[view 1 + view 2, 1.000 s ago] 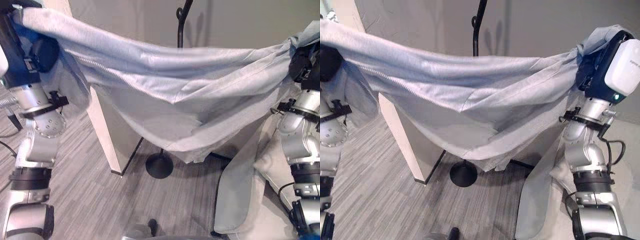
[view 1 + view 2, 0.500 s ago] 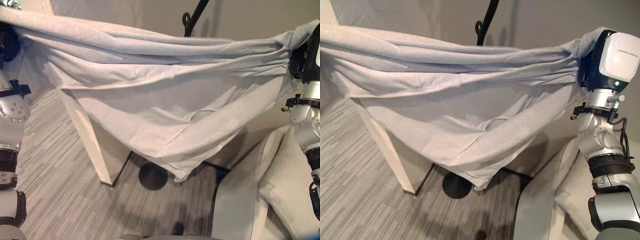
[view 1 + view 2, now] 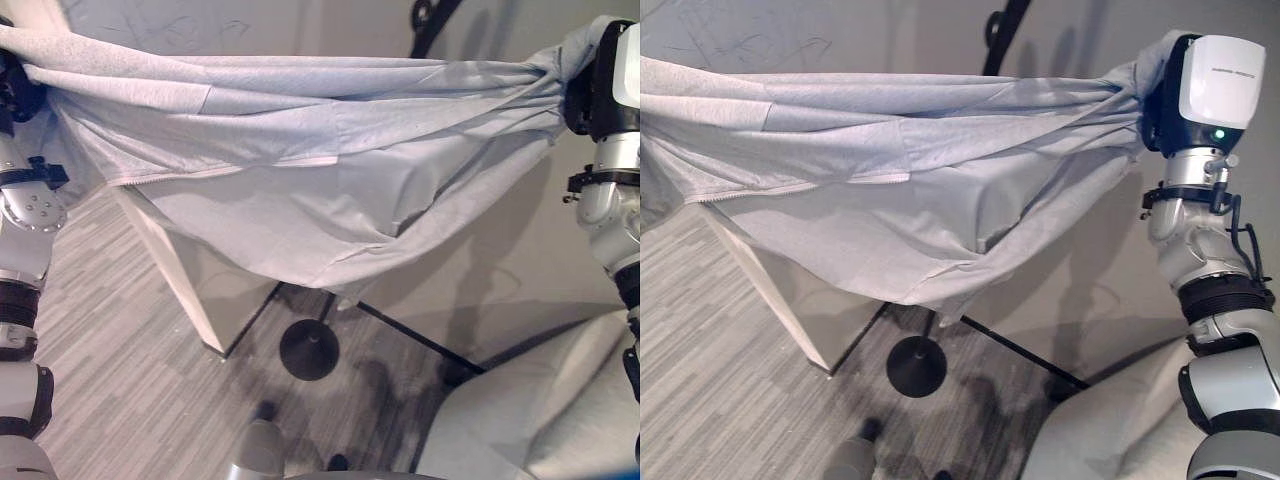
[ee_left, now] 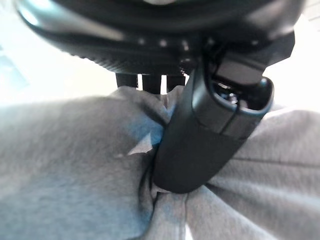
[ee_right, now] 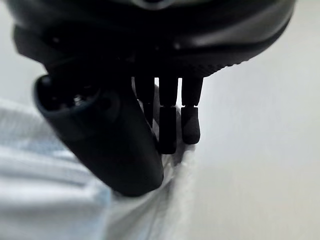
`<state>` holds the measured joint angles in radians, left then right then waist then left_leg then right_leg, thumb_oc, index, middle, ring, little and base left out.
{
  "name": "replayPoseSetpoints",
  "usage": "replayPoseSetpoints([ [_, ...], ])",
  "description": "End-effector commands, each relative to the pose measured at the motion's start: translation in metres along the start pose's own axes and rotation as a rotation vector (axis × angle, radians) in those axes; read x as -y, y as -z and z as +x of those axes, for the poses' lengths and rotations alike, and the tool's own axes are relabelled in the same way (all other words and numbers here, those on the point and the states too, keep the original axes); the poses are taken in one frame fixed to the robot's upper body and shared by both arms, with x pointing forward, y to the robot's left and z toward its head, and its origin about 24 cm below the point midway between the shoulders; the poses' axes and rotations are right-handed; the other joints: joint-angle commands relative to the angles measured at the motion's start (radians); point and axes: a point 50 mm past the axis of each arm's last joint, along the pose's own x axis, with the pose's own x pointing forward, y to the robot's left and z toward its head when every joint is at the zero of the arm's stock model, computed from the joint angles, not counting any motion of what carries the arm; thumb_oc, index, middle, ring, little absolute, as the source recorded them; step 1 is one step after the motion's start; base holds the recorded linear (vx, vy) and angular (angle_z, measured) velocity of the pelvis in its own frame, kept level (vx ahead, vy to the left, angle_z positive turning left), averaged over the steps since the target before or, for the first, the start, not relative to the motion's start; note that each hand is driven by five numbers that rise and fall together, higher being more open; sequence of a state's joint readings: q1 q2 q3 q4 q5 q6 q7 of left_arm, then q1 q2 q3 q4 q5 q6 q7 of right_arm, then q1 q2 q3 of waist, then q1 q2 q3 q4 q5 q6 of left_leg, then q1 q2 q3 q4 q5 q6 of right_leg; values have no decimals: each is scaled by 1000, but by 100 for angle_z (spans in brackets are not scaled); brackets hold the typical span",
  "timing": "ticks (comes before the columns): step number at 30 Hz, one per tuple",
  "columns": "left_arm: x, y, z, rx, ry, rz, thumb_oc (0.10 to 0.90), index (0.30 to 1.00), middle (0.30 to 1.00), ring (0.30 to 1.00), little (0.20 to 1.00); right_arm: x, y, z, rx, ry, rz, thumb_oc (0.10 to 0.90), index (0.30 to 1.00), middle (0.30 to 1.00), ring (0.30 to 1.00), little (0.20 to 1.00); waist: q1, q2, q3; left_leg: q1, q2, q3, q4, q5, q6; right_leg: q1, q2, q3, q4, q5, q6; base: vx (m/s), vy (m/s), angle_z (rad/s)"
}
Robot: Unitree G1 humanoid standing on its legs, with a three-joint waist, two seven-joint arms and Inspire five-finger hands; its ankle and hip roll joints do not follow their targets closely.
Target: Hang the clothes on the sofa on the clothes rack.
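A light grey zip jacket (image 3: 300, 180) hangs stretched out wide in the air between my two hands. My left hand (image 3: 14, 92) grips one end at the upper left; in the left wrist view its thumb (image 4: 200, 140) pinches bunched grey cloth (image 4: 75, 175). My right hand (image 3: 1155, 105) is shut on the other end at the upper right, its thumb (image 5: 110, 145) clamping the cloth (image 5: 50, 200). Behind the jacket stands the black clothes rack, with its hook (image 3: 998, 22) above the cloth and its round base (image 3: 308, 352) on the floor.
A white partition panel (image 3: 185, 290) stands on the grey striped floor (image 3: 110, 350) under the jacket's left half. The pale sofa (image 3: 540, 420) fills the lower right corner. A grey wall (image 3: 1080, 260) rises behind the rack, and a thin black rod (image 3: 420, 340) lies along the floor by the wall.
The whole picture has shifted, so the camera has moved. The jacket stays stretched between both hands and now only looks higher against the rack pole, its lower edge seemingly further above the base.
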<state>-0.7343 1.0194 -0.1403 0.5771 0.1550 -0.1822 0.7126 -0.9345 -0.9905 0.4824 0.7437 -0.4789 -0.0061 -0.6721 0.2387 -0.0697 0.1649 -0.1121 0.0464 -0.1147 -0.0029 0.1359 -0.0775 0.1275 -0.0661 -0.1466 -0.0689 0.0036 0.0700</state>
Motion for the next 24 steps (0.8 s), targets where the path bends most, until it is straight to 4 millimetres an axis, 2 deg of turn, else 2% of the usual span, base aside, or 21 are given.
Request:
replayPoseSetpoints([
  [1,-18,-16,29,31,-102,-45,400,300,300,300,300,53,37,31,-144,178,-94,400,300,300,300,300,-63,-17,-149,53,-60,-18,-31,-78,39,-17,24,-76,-18,11,15,186,101,-13],
  [2,-15,-14,30,17,-89,-34,400,300,300,300,300,51,44,30,-175,152,-109,400,300,300,300,300,-79,-18,-174,86,-55,-17,-63,-66,35,-10,16,-81,-18,5,17,181,108,0],
  [5,-14,-12,31,-15,-89,-41,400,300,300,300,300,45,54,27,-218,97,-127,400,300,300,300,300,-84,-15,-189,105,-56,-15,-84,-69,36,-7,10,-78,-17,3,19,124,98,15],
  [8,-10,-7,26,-42,-65,-52,400,300,300,300,300,37,59,21,-228,40,-141,400,300,300,300,300,-81,-15,-191,111,-60,-14,-84,-74,38,-7,6,-76,-16,3,20,49,61,1],
  [9,-5,2,15,-72,-21,-50,400,300,300,300,300,25,61,12,-225,-37,-166,400,300,300,300,300,-76,-19,-189,115,-60,-15,-84,-80,41,-5,3,-78,-15,2,21,34,34,-6],
  [10,-5,3,14,-73,-19,-49,400,300,300,300,300,24,61,11,-224,-40,-167,400,300,300,300,300,-77,-19,-192,115,-60,-15,-84,-81,41,-5,3,-78,-15,2,21,55,53,-8],
  [14,12,22,-31,-162,82,-103,400,300,300,300,300,-17,51,-27,-188,-203,-152,400,300,300,300,300,-66,-28,-182,119,-63,-22,-84,-92,52,-4,1,-81,-13,-1,23,36,28,-12],
  [15,14,29,-45,-199,96,-114,400,300,300,300,300,-20,39,-30,-148,-207,-123,400,300,300,300,300,-67,-29,-176,118,-63,-22,-84,-95,54,-7,1,-79,-14,-1,22,20,12,-8],
  [16,13,30,-48,-201,100,-111,400,300,300,300,300,-21,39,-33,-145,-213,-125,400,300,300,300,300,-68,-29,-179,119,-63,-22,-84,-96,54,-6,1,-79,-13,-2,22,33,15,-10],
  [17,12,39,-71,-246,120,-135,400,300,300,300,300,-18,29,-42,-82,-200,-106,400,300,300,300,300,-75,-28,-176,121,-62,-21,-84,-103,58,-7,1,-75,-15,-3,22,36,16,-8],
  [18,12,43,-81,-267,132,-138,400,300,300,300,300,-20,28,-51,-74,-204,-101,400,300,300,300,300,-78,-25,-175,123,-62,-21,-84,-106,60,-8,1,-74,-15,-4,22,42,18,-4],
  [19,13,45,-93,-281,153,-143,400,300,300,300,300,-25,31,-67,-80,-224,-99,400,300,300,300,300,-78,-27,-179,123,-63,-24,-84,-108,61,-7,1,-74,-16,-6,22,19,9,-4],
  [20,13,44,-93,-280,155,-143,400,300,300,300,300,-25,31,-69,-82,-226,-100,400,300,300,300,300,-77,-29,-181,123,-63,-24,-84,-109,61,-7,1,-74,-16,-6,22,16,4,-7],
  [21,21,48,-113,-339,187,-188,400,300,300,300,300,-32,28,-83,-83,-248,-70,400,300,300,300,300,-78,-31,-175,122,-64,-27,-84,-111,63,-9,1,-73,-16,-6,20,12,2,-6],
  [22,24,49,-123,-370,200,-214,400,300,300,300,300,-37,28,-94,-91,-278,-62,400,300,300,300,300,-77,-31,-174,122,-65,-30,-84,-110,64,-10,1,-73,-16,-5,20,12,2,-4],
  [23,24,49,-123,-370,201,-214,400,300,300,300,300,-37,28,-95,-91,-279,-62,400,300,300,300,300,-76,-32,-175,122,-65,-30,-84,-110,64,-10,1,-73,-16,-5,20,0,0,0],
  [24,29,53,-143,-445,216,-268,400,300,300,300,300,-48,22,-112,-89,-326,-33,400,300,300,300,300,-76,-33,-171,120,-65,-31,-84,-110,65,-13,1,-73,-17,-4,20,1,-4,3],
])
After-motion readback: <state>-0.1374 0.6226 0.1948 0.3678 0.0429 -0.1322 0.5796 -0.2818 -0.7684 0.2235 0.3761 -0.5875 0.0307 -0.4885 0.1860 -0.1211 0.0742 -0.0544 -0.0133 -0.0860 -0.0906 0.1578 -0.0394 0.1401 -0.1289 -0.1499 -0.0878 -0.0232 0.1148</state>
